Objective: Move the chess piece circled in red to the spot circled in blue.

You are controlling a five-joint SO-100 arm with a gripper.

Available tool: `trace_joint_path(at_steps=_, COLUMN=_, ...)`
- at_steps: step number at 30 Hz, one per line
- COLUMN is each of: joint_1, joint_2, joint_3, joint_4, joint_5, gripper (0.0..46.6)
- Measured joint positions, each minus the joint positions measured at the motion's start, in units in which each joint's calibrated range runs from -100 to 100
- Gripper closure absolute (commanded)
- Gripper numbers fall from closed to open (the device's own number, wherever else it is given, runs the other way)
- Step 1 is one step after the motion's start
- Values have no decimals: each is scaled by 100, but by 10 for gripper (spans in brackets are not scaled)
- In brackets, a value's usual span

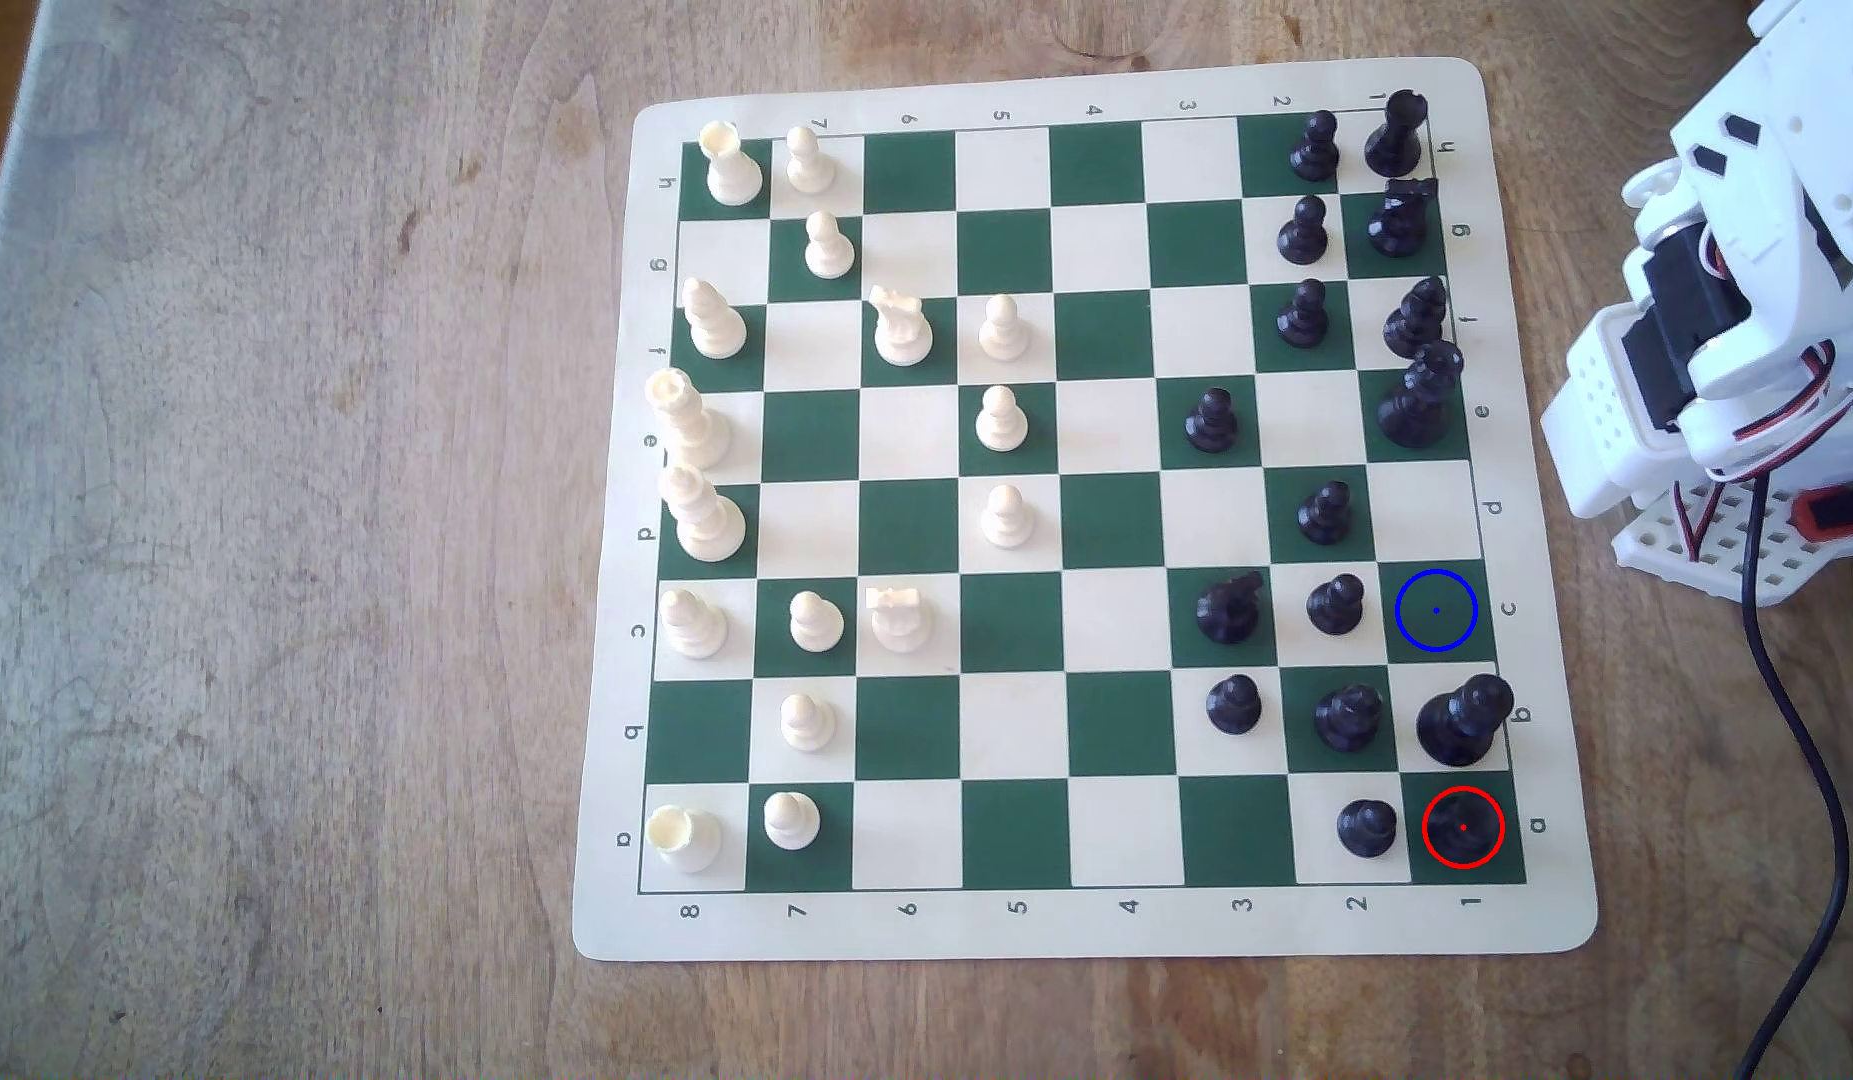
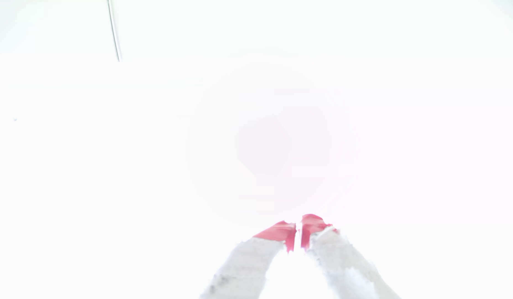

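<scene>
Black piece (image 1: 1463,828) sits ringed red at the board's (image 1: 1098,924) 5 o'clock corner; blue-ringed spot (image 1: 1436,611) at 12 from it; claw (image 2: 298,233) nearly closed, empty.

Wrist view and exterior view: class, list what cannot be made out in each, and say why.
- Wrist view: everything beyond the gripper is lost to overexposure; its red-tipped jaws stand almost together.
- Exterior view: the arm is cut off by the exterior view's right edge.
- Exterior view: the chess piece circled in red appears only as a dark disc, type unclear.
</scene>
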Motion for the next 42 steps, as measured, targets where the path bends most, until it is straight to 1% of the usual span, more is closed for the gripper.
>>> trace_joint_path(at_steps=2, joint_1=0, joint_2=0, joint_3=-271, joint_4=677, joint_5=-10, gripper=460)
trace_joint_path(at_steps=3, joint_1=0, joint_2=0, joint_3=-316, joint_4=845, joint_5=-15, gripper=444)
trace_joint_path(at_steps=4, joint_1=0, joint_2=0, joint_3=-389, joint_4=1020, joint_5=-10, gripper=439)
trace_joint_path(at_steps=5, joint_1=0, joint_2=0, joint_3=-470, joint_4=1227, joint_5=0, gripper=418)
trace_joint_path(at_steps=6, joint_1=0, joint_2=0, joint_3=-578, joint_4=1538, joint_5=5, gripper=340)
trace_joint_path(at_steps=7, joint_1=0, joint_2=0, joint_3=-822, joint_4=2239, joint_5=5, gripper=312)
trace_joint_path(at_steps=9, joint_1=0, joint_2=0, joint_3=-1030, joint_4=3020, joint_5=5, gripper=247)
trace_joint_path(at_steps=10, joint_1=0, joint_2=0, joint_3=-1211, joint_4=3466, joint_5=5, gripper=303)
trace_joint_path(at_steps=12, joint_1=-29, joint_2=0, joint_3=-1771, joint_4=4765, joint_5=5, gripper=354)
trace_joint_path(at_steps=13, joint_1=-81, joint_2=0, joint_3=-1961, joint_4=5339, joint_5=5, gripper=371)
trace_joint_path(at_steps=14, joint_1=-118, joint_2=17, joint_3=-2151, joint_4=5841, joint_5=5, gripper=403)
trace_joint_path(at_steps=15, joint_1=-140, joint_2=117, joint_3=-2395, joint_4=6486, joint_5=5, gripper=413)
trace_joint_path(at_steps=19, joint_1=-125, joint_2=293, joint_3=-2793, joint_4=7179, joint_5=5, gripper=428)
trace_joint_path(at_steps=20, joint_1=-37, joint_2=385, joint_3=-2982, joint_4=7546, joint_5=5, gripper=423)
trace_joint_path(at_steps=22, joint_1=-29, joint_2=486, joint_3=-3163, joint_4=7833, joint_5=-20, gripper=408)
trace_joint_path(at_steps=23, joint_1=-22, joint_2=578, joint_3=-3326, joint_4=8040, joint_5=15, gripper=383)
trace_joint_path(at_steps=24, joint_1=-22, joint_2=779, joint_3=-3678, joint_4=8454, joint_5=147, gripper=375)
trace_joint_path(at_steps=26, joint_1=-74, joint_2=897, joint_3=-3913, joint_4=8725, joint_5=254, gripper=361)
trace_joint_path(at_steps=28, joint_1=-302, joint_2=964, joint_3=-4040, joint_4=9060, joint_5=440, gripper=349)
trace_joint_path(at_steps=29, joint_1=-531, joint_2=972, joint_3=-4076, joint_4=9434, joint_5=606, gripper=343)
trace_joint_path(at_steps=31, joint_1=-723, joint_2=989, joint_3=-4094, joint_4=9761, joint_5=718, gripper=331)
trace_joint_path(at_steps=32, joint_1=-848, joint_2=1031, joint_3=-4166, joint_4=10000, joint_5=796, gripper=291)
trace_joint_path(at_steps=33, joint_1=-1032, joint_2=1198, joint_3=-4437, joint_4=10701, joint_5=850, gripper=276)
trace_joint_path(at_steps=35, joint_1=-1173, joint_2=1424, joint_3=-4754, joint_4=11586, joint_5=825, gripper=267)
trace_joint_path(at_steps=37, joint_1=-1298, joint_2=1944, joint_3=-5323, joint_4=12685, joint_5=694, gripper=268)
trace_joint_path(at_steps=41, joint_1=-1593, joint_2=2413, joint_3=-5856, joint_4=13633, joint_5=674, gripper=267)
trace_joint_path(at_steps=42, joint_1=-1785, joint_2=2597, joint_3=-6046, joint_4=14151, joint_5=674, gripper=267)
